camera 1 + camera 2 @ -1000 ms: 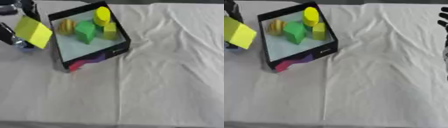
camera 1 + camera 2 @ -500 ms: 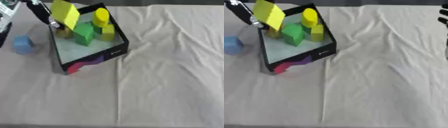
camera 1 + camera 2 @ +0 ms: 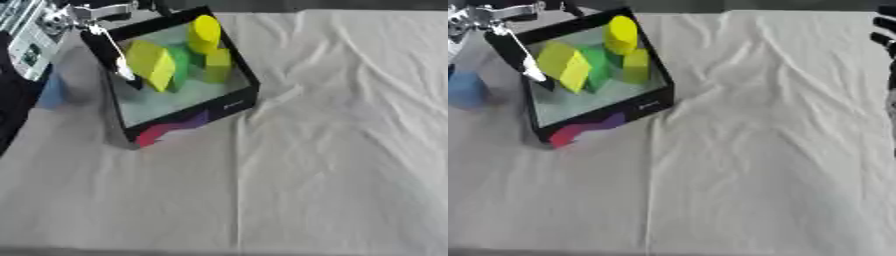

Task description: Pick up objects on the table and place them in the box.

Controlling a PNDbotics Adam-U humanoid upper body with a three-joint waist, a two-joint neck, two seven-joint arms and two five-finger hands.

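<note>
A wrinkled white cloth covers the table, with a dark strip along the far edge.

Two head-mounted stereo eyes look steeply down from moderately close range onto a cloth-covered table, sharing nearly the whole scene, with the black box at ten o'clock and sitting further left in the right eye view.

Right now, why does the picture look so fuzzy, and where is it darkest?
Left eye view: everything is soft, the robot hand by the box most smeared. Right eye view: same blur; the blue block has no sharp edges, and the black box walls are the darkest part there.
</note>
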